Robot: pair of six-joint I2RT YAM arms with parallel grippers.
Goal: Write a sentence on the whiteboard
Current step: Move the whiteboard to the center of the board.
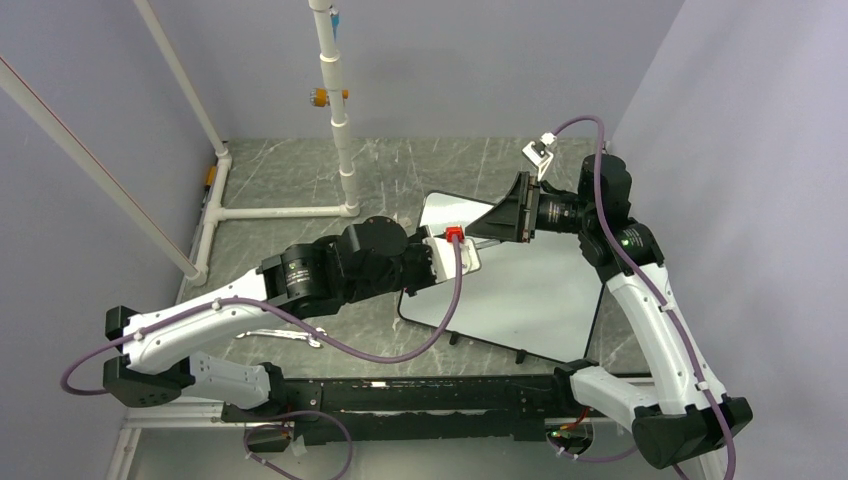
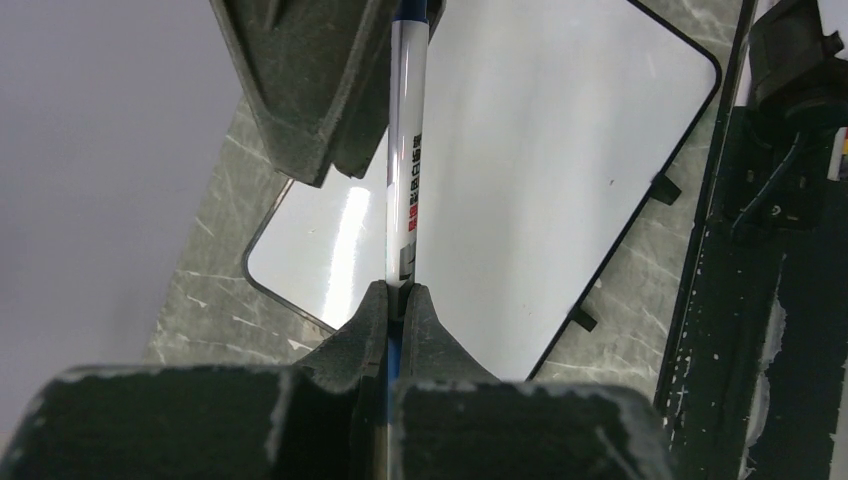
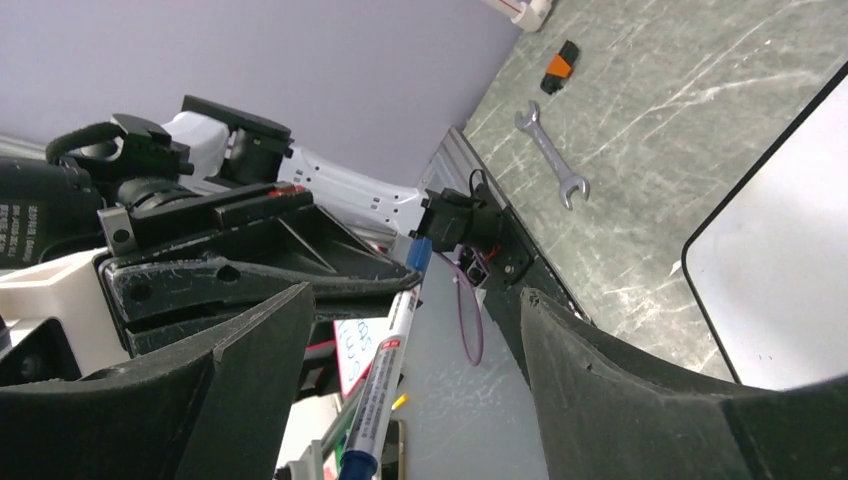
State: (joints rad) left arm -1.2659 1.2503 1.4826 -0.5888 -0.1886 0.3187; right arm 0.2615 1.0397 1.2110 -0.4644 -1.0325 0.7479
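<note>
Pinching a white blue-ended marker (image 2: 408, 150) in the shut left end effector (image 2: 400, 300), poking its long axis between the wide-open empty jaws of the right end effector (image 3: 415, 300), hovering over the blank glossy white black-rimmed whiteboard (image 1: 540, 290) flat on the grey worktop (image 1: 290, 180).

Marker (image 2: 408, 150) barrel has one printed line, black characters with a red patch partway along; can't read it at this sharpness. Left arm housing (image 3: 25, 215) has small white lettering, also unreadable. Nothing legible.
</note>
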